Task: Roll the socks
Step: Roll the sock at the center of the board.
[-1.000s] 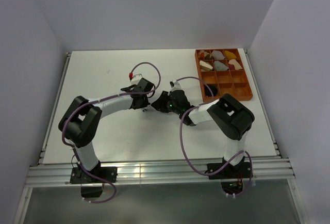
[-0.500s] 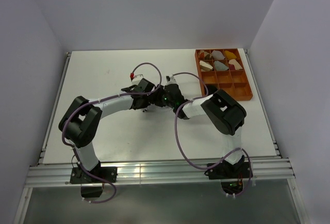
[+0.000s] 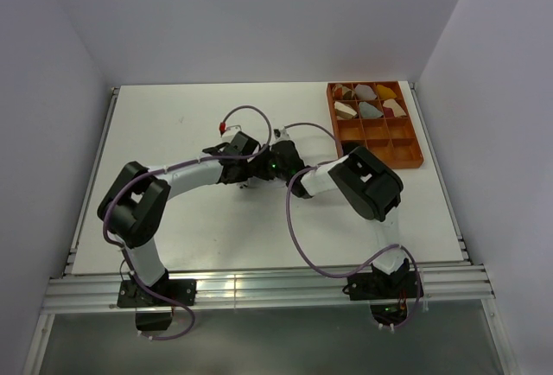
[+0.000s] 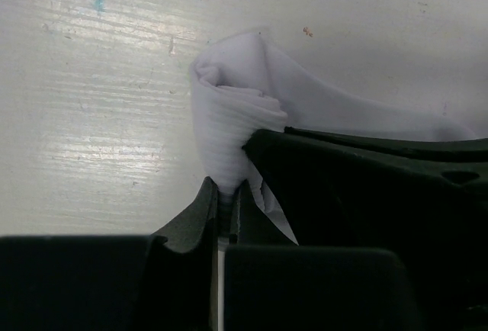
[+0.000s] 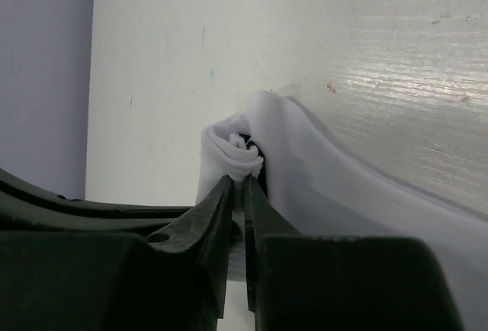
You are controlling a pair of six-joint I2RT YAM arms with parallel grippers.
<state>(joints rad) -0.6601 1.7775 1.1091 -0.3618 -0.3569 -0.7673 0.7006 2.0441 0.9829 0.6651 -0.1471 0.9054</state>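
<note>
White sock (image 4: 252,110), part-rolled, sits mid table (image 3: 173,124) with the left gripper (image 4: 225,197) clamped on its rolled end, and the right gripper (image 5: 238,182) has swung in from the right and pinched onto the same roll, so rolling looks underway.

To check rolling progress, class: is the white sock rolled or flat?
Partly rolled: one end of the white sock is coiled, pinched by the left gripper and right gripper; rest trails loose.
</note>
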